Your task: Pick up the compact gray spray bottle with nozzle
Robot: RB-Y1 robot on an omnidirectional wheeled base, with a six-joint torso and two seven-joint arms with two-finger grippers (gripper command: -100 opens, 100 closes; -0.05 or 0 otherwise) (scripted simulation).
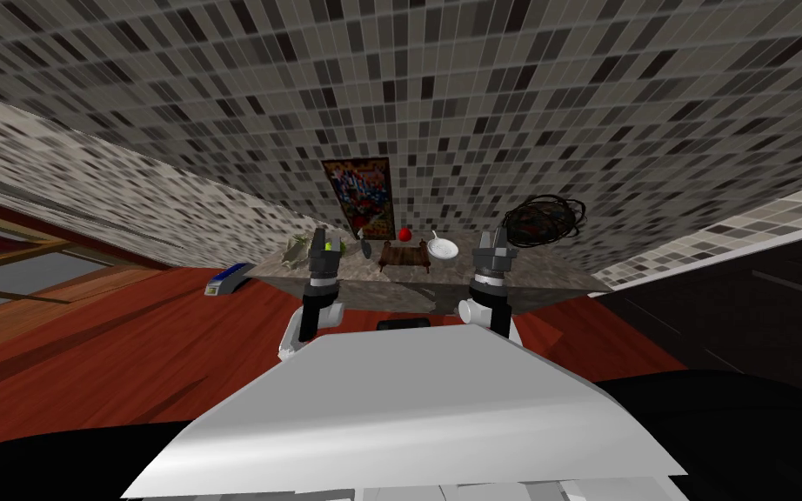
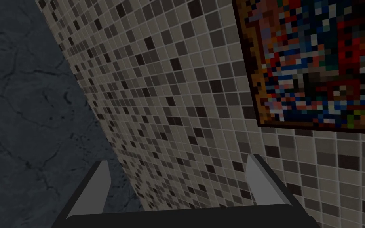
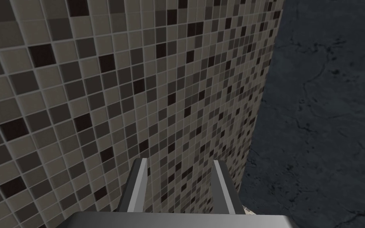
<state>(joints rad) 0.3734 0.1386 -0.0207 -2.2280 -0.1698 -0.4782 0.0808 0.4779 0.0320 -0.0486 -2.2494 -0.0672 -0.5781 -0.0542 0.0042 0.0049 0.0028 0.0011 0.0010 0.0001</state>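
Wall picture [image 2: 316, 63] cropped by edge

On my left claw [image 2: 177, 161], two thin, light grey blades rise from a dark box. My right claw [image 3: 179, 162] matches, its box a paler grey. My left forearm [image 1: 310, 317] and right forearm [image 1: 500, 320] are white and black, with rounded white joints.

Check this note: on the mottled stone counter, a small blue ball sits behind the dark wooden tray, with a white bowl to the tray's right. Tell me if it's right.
One error: the head view shows the small ball is red, not blue. It does sit behind the dark wooden tray on the mottled stone counter, white bowl to the tray's right.
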